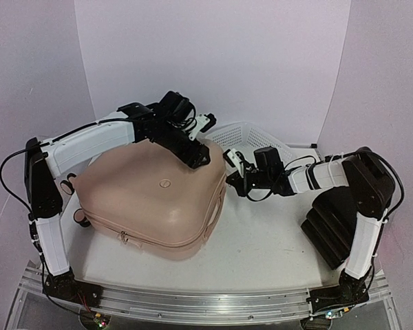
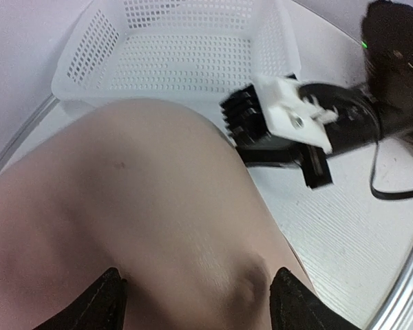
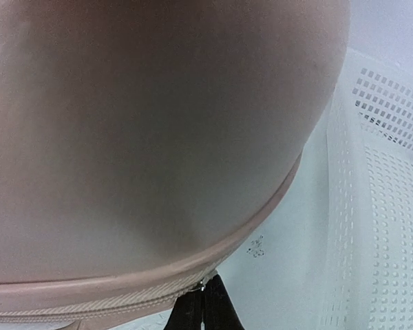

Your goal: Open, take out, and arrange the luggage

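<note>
Pale pink hard shell fills most of what I see: the luggage (image 1: 155, 196) lies flat and shut on the left half of the table (image 1: 261, 240), its right-hand side reaching about the middle. Two of its wheels (image 1: 69, 184) stick out toward the table's left edge. The zipper (image 1: 158, 237) runs closed around the side facing the near edge.

My left claw (image 1: 196, 157) sits over the case's far right corner. From the left wrist camera, its two black fingertips (image 2: 110, 302) stand well apart with the rounded pink shell (image 2: 124, 220) swelling up between them. They grip nothing, and I cannot tell whether they touch the shell.

My right claw (image 1: 229, 168) comes in from the right, at the case's right-hand side, just below that same corner. In the right wrist view its fingertips (image 3: 203, 313) are pressed together, right under the zipper seam (image 3: 124, 299), where the pink wall (image 3: 144, 124) curves away. A small metal piece shows just above the tips. Whether they pinch it, I cannot tell. The left wrist camera also catches this claw (image 2: 261, 120), close beside the shell's edge.

Behind both claws, a white mesh basket (image 1: 251, 134) stands toward the table's far edge, right of the middle. Its near rim is just beyond the case's corner and close to my right claw. Its perforated wall (image 3: 392, 206) fills the right side of the right wrist view.
</note>
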Controlling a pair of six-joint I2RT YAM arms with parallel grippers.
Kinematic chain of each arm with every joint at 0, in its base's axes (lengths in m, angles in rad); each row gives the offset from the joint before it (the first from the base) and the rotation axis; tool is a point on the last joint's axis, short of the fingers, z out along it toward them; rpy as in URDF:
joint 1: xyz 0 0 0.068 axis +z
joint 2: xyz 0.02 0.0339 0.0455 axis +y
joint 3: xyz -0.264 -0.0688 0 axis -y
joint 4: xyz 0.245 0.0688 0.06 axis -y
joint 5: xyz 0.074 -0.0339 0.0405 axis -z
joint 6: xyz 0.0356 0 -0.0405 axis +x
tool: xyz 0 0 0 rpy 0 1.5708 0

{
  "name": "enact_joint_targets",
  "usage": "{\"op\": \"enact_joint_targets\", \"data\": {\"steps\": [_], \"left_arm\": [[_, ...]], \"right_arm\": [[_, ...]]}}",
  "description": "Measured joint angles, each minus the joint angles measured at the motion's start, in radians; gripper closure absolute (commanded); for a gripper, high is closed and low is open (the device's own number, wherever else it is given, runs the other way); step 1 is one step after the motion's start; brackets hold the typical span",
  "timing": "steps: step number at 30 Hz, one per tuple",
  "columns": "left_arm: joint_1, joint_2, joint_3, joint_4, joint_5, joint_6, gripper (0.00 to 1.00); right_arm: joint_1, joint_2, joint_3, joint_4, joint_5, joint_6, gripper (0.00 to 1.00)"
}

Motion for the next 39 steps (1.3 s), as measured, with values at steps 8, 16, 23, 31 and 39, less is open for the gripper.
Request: {"op": "enact_joint_targets", "data": {"steps": [8, 16, 23, 31, 39], "left_arm": [[0.007, -0.289, -0.253, -0.139, 0.025, -0.196, 0.23], [0.403, -0.755, -0.546, -0.38, -0.005, -0.65, 0.14], [0.583, -0.869, -0.481, -0.532, -0.032, -0.962, 0.09], [0.843, -0.653, -0.515, -0.568, -0.029, -1.219, 0.04], [0.879, -0.585, -0.594, -0.414, 0.067, -1.262, 0.34]], "right_arm": [[-0.041, 0.092, 0.124, -0.019, -0.056, -0.044, 1.0], [-0.046, 0.085, 0.095, 0.02, -0.085, -0.036, 1.0], [-0.046, 0.059, 0.066, 0.032, -0.098, -0.034, 1.0], [-0.032, 0.015, 0.012, 0.037, -0.104, -0.03, 1.0], [-0.019, -0.013, -0.022, 0.035, -0.104, -0.03, 1.0]]}}
